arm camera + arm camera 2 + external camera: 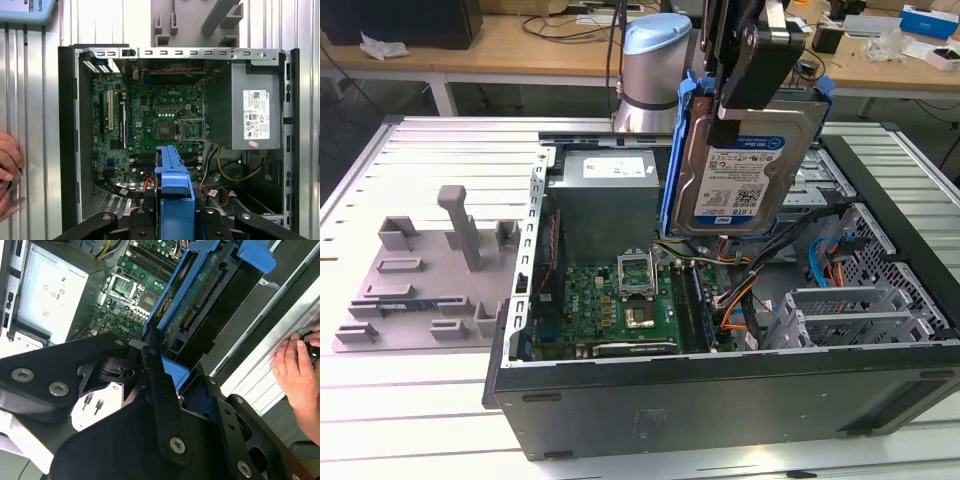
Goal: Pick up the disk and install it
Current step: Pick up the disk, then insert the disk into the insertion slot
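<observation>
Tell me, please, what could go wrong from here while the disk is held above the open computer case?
1. The gripper holds the disk by its upper edge over the motherboard; a slip might drop it onto the board.
2. Loose cables lie under the disk and could snag it on the way down.
3. A person's hand rests on the table beside the case, close to where the arm works.
</observation>
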Motion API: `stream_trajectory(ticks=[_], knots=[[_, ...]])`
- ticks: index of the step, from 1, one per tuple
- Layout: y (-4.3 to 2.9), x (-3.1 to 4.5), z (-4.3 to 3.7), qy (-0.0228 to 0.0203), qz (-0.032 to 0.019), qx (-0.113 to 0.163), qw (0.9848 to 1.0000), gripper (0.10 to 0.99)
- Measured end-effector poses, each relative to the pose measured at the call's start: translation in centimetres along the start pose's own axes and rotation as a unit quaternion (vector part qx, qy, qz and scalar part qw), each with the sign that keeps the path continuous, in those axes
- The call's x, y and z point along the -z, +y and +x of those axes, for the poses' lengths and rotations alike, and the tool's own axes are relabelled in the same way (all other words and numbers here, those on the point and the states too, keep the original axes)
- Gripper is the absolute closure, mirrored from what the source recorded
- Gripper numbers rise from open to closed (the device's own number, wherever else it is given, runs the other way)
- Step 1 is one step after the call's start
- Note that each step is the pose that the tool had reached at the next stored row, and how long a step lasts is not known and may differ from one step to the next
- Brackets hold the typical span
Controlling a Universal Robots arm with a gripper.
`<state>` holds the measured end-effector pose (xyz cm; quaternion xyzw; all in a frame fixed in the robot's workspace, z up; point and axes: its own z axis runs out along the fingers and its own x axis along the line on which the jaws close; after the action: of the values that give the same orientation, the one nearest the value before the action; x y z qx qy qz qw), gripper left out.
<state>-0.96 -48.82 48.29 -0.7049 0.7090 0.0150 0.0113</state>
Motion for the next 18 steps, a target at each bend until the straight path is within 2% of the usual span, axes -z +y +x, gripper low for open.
stream_trajectory(ticks=[18], knots=[[-0.04,0.0,0.0,0.0,0.0,0.0,1.0,0.722]])
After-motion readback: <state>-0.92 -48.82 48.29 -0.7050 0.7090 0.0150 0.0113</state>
